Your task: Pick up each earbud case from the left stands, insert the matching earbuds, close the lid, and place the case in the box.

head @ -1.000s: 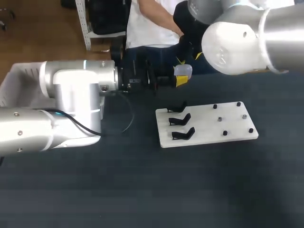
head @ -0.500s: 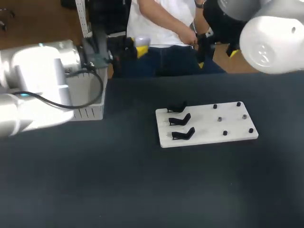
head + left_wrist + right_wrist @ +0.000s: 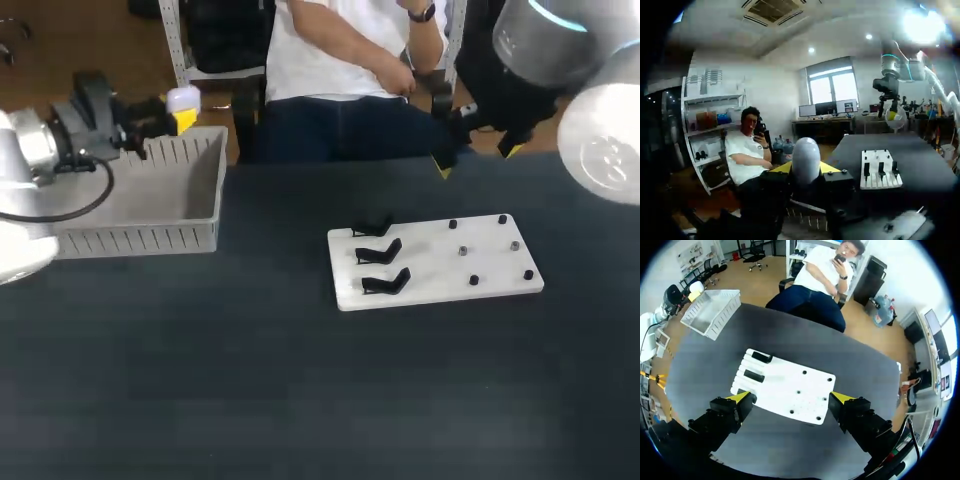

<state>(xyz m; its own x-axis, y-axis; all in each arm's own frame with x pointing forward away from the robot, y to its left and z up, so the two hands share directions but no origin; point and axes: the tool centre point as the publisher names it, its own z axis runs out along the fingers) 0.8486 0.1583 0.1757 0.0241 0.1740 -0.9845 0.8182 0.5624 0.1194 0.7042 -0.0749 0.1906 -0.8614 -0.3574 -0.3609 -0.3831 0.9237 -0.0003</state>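
Left gripper [image 3: 184,120] pinches the case [image 3: 806,155] near the box [image 3: 130,240] rim; early release could drop it outside. Right gripper [image 3: 790,401] is spread.

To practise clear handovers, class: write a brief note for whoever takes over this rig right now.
Left pincer: shut on an earbud case, lid apparently closed, held up near the far rim of the box.
Right pincer: open, holding nothing, high over the board.
Done: all three stands are bare.
Left: lower this case into the box and release.
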